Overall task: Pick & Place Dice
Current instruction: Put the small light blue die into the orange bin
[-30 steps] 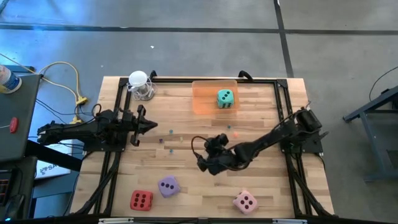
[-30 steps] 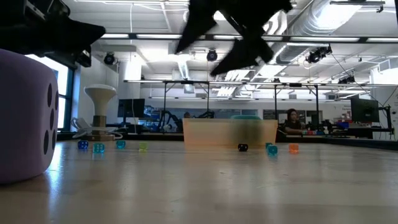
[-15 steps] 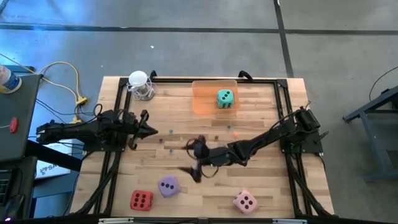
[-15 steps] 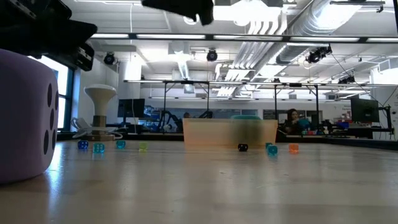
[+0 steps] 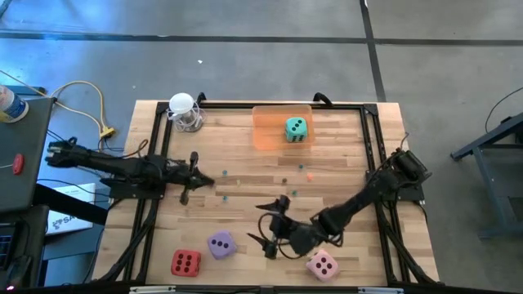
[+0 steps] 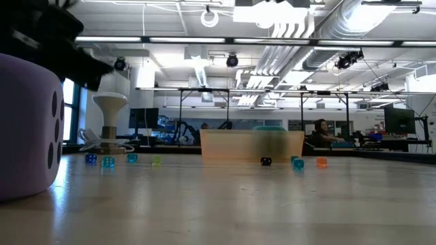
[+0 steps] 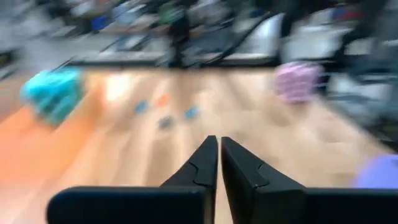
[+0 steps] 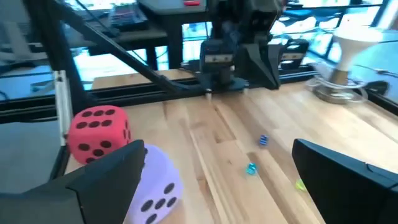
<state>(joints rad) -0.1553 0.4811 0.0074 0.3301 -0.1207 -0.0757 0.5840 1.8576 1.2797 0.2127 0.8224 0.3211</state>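
Right hand (image 5: 263, 232) just swung toward the near edge of the table (image 5: 245, 175), fingers spread wide and empty, purple die (image 5: 220, 244) just beside it, so that's probably next. Left hand (image 5: 201, 179) pinched shut, coming down.

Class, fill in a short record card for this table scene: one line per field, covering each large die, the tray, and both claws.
Teal die: inside the orange tray, far side of the table
Purple die: near edge, beside the red die
Red die: near edge, toward the left corner
Pink die: near edge, right of the middle
Right claw: open, empty, between the purple and pink dice, facing the purple one
Left claw: shut, empty, over the left part of the table
Dice in tray: one of four
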